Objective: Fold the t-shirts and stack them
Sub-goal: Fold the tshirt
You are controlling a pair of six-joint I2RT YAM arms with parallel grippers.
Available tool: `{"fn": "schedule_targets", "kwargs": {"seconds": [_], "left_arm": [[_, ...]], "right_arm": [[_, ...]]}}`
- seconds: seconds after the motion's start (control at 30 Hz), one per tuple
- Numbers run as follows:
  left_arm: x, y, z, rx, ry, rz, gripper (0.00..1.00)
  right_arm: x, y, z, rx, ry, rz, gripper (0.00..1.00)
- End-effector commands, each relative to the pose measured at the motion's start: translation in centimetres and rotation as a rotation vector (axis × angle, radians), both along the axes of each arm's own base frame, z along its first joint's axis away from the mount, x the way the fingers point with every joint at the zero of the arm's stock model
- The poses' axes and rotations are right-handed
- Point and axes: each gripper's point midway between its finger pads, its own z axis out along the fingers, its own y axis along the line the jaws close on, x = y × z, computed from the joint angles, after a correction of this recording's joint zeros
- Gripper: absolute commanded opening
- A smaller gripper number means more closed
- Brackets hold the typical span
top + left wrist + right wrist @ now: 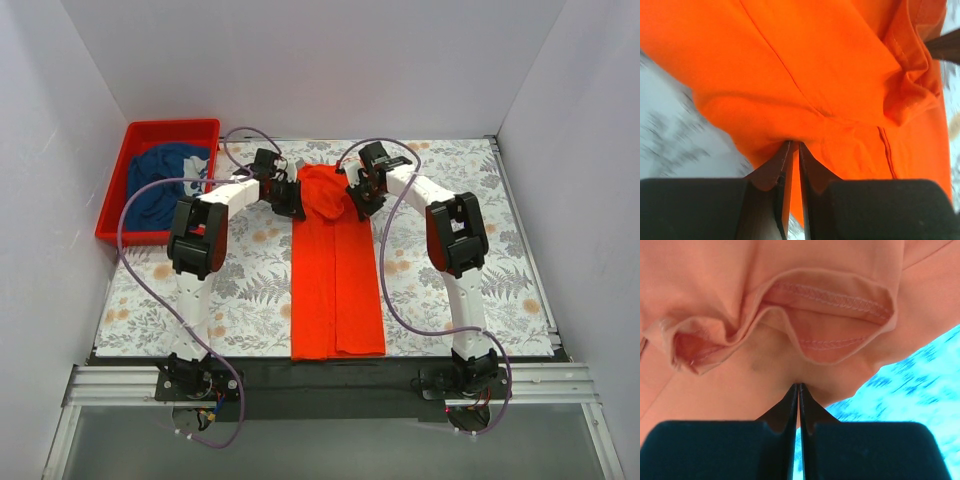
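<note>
Left gripper [288, 198] and right gripper [357, 196] are each pinched tight on the far end of the orange-red t-shirt [335, 290]. Both wrist views show fingers together with cloth between them.

Surface: fern-and-flower printed table cover [240, 300], white walls [300, 60] on the left, far and right sides, metal rail [320, 385] along the near edge.

Shirt lies as a long narrow strip down the middle, from the near edge toward the far edge, with its far end bunched between the grippers.

Dark blue t-shirt [165, 185] sits crumpled in the red bin [170, 127] at the far-left corner; can't make out its print.

Hard to read: wrist views show only folds and seams, table blurred. Right wrist view has a colour cast, cloth looks peach. Can't tell if the bunched end is off the surface.

Room: printed cover shows on both sides of the strip, out to the left and right edges, under the arms' elbows.
</note>
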Motion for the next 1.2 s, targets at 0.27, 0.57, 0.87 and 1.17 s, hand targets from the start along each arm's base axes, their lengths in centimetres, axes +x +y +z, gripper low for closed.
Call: {"fn": "schedule_targets", "kwargs": {"seconds": [0.27, 0.57, 0.87, 1.17], "left_arm": [[8.4, 2.4, -2.0, 0.023, -0.081, 0.09, 0.1], [10.6, 1.4, 3.2, -0.048, -0.175, 0.078, 0.28], [7.3, 2.7, 22.4, -0.116, -0.55, -0.079, 0.85], [-2.8, 3.8, 27.3, -0.138, -0.698, -0.215, 0.87]], "right_arm": [[8.0, -1.8, -2.8, -0.042, -0.129, -0.076, 0.09], [11.5, -1.0, 3.9, 0.032, -0.285, -0.078, 0.22], [5.3, 0.5, 26.8, 0.309, -0.595, 0.072, 0.74], [-6.0, -0.8, 28.7, 0.34, -0.718, 0.414, 0.98]]}}
